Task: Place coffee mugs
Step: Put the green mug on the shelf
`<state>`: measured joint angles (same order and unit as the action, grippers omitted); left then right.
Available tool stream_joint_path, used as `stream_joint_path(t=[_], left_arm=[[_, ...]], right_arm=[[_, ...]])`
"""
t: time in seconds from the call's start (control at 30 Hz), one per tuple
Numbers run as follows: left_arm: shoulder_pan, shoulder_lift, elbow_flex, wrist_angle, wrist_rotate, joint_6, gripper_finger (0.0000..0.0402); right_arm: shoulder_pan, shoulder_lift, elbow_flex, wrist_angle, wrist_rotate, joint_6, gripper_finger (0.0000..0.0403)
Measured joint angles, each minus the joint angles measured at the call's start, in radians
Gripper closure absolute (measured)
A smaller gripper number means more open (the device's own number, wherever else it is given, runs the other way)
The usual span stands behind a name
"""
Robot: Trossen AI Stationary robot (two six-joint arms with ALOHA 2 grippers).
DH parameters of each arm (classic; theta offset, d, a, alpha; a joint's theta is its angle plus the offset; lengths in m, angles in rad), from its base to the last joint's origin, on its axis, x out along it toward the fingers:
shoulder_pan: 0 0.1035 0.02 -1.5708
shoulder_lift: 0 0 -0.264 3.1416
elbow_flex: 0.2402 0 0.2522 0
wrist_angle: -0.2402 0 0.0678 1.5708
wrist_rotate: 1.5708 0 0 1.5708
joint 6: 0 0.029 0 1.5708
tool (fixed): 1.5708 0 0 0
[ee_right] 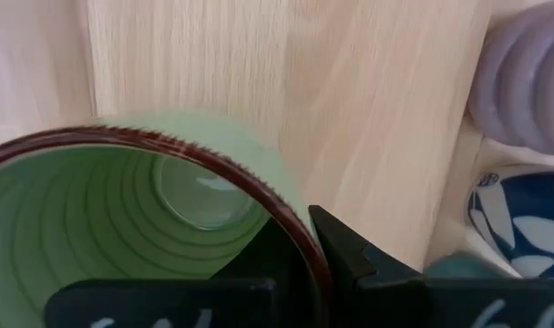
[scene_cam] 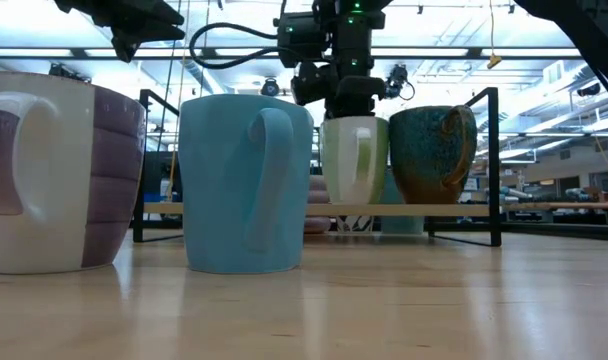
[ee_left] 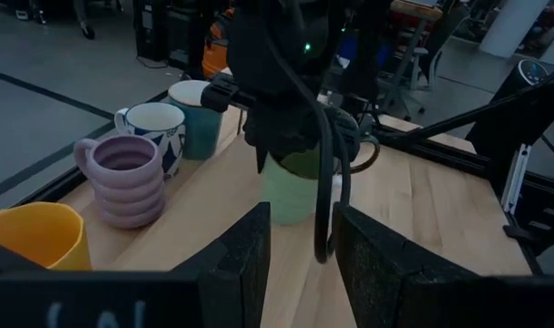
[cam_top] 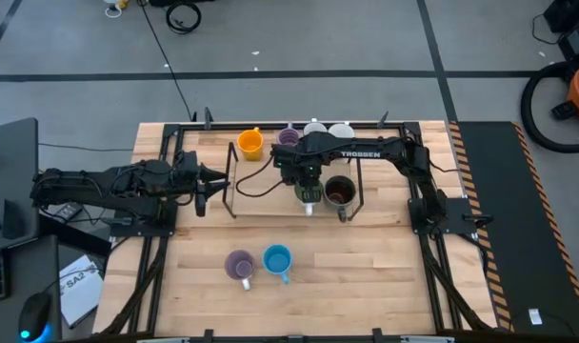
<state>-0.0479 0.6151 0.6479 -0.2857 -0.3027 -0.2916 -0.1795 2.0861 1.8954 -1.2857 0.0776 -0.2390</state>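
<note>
Green mug (ee_right: 140, 205) stands upright on the rack shelf (scene_cam: 284, 209), right gripper (ee_right: 304, 241) straight above, pinching its rim, beside the brown mug (scene_cam: 432, 152). Left gripper (ee_left: 300, 251), parted, waits alongside.

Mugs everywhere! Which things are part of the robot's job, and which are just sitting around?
Part of the job:
light green mug, pinched at its rim by the right gripper
brown mug
orange mug
blue mug
lavender mug
black wire rack

Just there:
left gripper, waiting, open
vacuum on the floor
</note>
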Motion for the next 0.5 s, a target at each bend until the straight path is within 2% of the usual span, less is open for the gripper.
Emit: stream_joint_path(t=[0.5], left_arm=[[0.000, 0.000, 0.000, 0.000, 0.001, -0.002, 0.0276]], right_arm=[[0.000, 0.000, -0.002, -0.003, 0.004, -0.008, 0.0357]])
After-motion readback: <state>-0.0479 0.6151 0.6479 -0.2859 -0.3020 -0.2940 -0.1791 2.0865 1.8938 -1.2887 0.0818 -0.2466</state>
